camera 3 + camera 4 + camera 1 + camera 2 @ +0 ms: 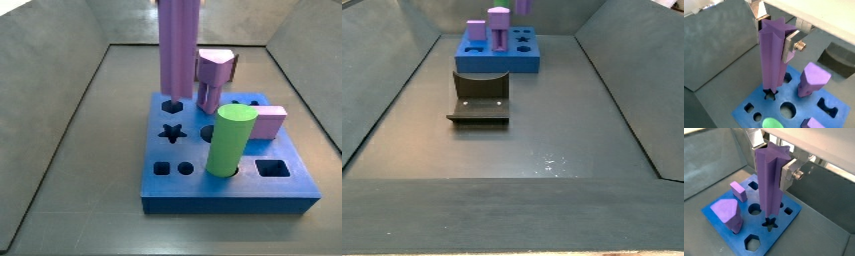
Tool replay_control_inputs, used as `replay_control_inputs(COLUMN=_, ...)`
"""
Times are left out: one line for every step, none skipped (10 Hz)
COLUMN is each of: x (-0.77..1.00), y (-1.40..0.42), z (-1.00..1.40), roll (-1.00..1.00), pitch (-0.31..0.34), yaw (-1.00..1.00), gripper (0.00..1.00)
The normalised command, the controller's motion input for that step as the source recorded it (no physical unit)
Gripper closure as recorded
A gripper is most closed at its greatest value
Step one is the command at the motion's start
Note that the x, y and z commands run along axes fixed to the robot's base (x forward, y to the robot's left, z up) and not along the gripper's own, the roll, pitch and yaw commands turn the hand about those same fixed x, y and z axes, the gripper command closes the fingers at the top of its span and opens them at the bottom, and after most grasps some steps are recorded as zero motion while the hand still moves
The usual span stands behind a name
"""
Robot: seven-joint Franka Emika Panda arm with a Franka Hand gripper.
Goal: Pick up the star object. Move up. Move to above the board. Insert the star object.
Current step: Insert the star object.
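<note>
My gripper (774,40) is shut on the star object (771,57), a tall purple ridged prism, gripped near its upper end between the silver fingers (789,48). It hangs upright above the blue board (751,105). In both wrist views its lower end sits just over the star hole (769,223), apart from it. In a side view the star object (178,45) hovers over the board (227,195) near the star hole (171,131); the gripper is out of view there.
On the board stand a green cylinder (230,140), a lilac-pink peg (214,75) and a short pink block (271,120). Grey walls enclose the floor. The dark fixture (480,97) stands in front of the board (500,58).
</note>
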Motion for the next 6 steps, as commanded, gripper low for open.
replay_control_inputs(x=0.13, y=-0.01, z=-1.0, roll=0.05, pitch=-0.037, yaw=0.07, gripper=1.0)
replay_control_inputs(x=0.25, y=0.0, z=-0.76, roll=0.2, pitch=0.056, yaw=0.1, gripper=1.0)
replay_control_inputs(x=0.31, y=0.0, z=-0.55, roll=0.28, pitch=0.124, yaw=0.18, gripper=1.0)
replay_control_inputs(x=0.25, y=0.0, z=-0.41, roll=0.33, pitch=0.137, yaw=0.26, gripper=1.0)
replay_control_inputs(x=0.2, y=0.0, z=-0.44, roll=0.26, pitch=0.09, yaw=0.24, gripper=1.0)
replay_control_inputs(x=0.0, y=0.0, z=-0.03, roll=0.0, pitch=0.0, yaw=0.0, gripper=1.0)
